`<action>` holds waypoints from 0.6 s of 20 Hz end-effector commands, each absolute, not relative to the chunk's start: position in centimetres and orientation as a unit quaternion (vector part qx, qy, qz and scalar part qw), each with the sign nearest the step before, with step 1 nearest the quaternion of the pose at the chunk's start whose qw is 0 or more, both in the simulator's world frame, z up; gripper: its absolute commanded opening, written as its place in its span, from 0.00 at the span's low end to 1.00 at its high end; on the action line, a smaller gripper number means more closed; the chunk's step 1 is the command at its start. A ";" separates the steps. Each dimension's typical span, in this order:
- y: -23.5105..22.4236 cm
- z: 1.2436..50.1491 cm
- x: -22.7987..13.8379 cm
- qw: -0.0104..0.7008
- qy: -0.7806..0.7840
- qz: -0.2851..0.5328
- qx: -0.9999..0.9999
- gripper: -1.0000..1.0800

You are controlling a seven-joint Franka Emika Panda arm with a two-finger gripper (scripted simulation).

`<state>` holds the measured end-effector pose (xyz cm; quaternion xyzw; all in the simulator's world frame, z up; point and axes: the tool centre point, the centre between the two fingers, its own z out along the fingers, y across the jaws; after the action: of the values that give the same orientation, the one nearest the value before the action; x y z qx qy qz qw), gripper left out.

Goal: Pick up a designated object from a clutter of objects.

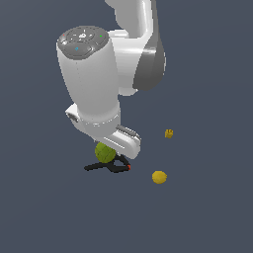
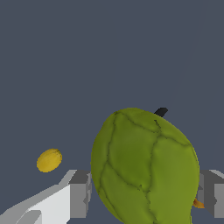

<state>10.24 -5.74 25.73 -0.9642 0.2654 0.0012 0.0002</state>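
Observation:
The olive-green pear [image 2: 146,170], mottled and veined, fills the space between my gripper's [image 2: 144,194] two grey fingers [image 2: 79,192]; both pads sit against its sides, so the gripper is shut on it. In the exterior view the pear [image 1: 105,152] shows just under the white hand [image 1: 121,141], directly above the black clamp [image 1: 106,167]. Whether the pear is off the floor I cannot tell. The fingertips themselves are hidden in the exterior view.
The black clamp with an orange tip [image 2: 198,204] lies right under the pear. A yellow lemon [image 1: 159,177] [image 2: 49,160] rests on the exterior view's right of it. A tiny yellow piece [image 1: 169,133] sits farther back on the dark grey floor.

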 end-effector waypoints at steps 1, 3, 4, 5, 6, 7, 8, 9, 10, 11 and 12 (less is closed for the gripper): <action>-5.9 28.6 9.6 0.000 0.265 0.000 -0.964 0.00; -6.1 30.6 9.1 0.000 0.265 0.000 -0.964 0.00; -6.2 31.5 8.9 0.000 0.265 0.000 -0.964 0.00; -6.2 32.3 8.7 0.000 0.265 0.000 -0.964 0.00; -6.3 33.2 8.5 0.000 0.265 0.000 -0.964 0.00; -6.4 33.9 8.4 0.000 0.265 0.000 -0.964 0.00; -6.4 34.6 8.2 0.000 0.265 0.000 -0.964 0.00; -6.5 35.2 8.1 0.000 0.265 0.000 -0.964 0.00; -6.5 35.8 8.0 0.000 0.265 0.000 -0.964 0.00; -6.5 36.3 7.9 0.000 0.265 0.000 -0.964 0.00; -6.5 36.8 7.8 0.000 0.265 0.000 -0.964 0.00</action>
<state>8.01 -6.50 35.89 -0.9642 0.2653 0.0004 0.0000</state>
